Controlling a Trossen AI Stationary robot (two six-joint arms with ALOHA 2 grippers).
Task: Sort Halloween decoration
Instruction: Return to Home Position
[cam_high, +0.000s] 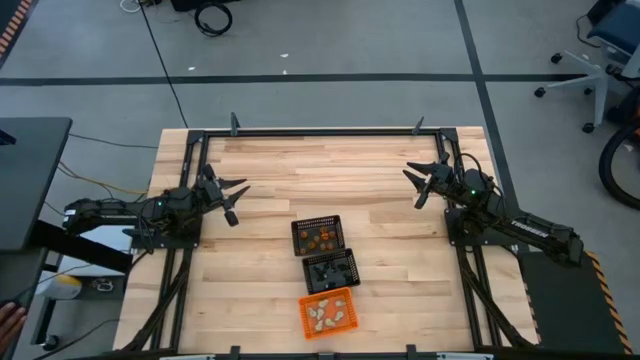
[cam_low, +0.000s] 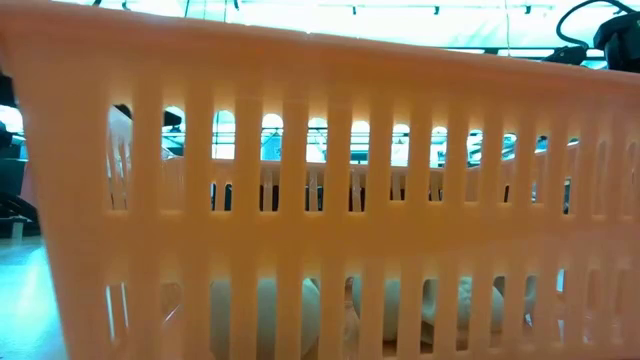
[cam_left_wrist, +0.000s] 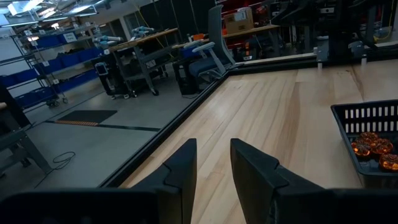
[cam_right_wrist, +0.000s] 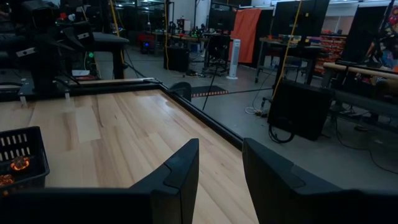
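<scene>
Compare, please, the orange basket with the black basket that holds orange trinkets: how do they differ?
The orange basket holds cream-white trinkets; the black basket holds orange trinkets. The orange basket ends the row of three nearest the low camera; the black basket ends it farthest away. The orange basket's walls are orange, the black basket's black. Both are slatted, rectangular and open-topped; the open left gripper and right gripper stand clear of both.

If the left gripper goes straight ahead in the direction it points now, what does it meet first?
Probably nothing near: the left gripper, open, faces bare table. The black basket with orange trinkets lies aside. Farther on, the table's edge rail seems first, but depth is unclear.
</scene>
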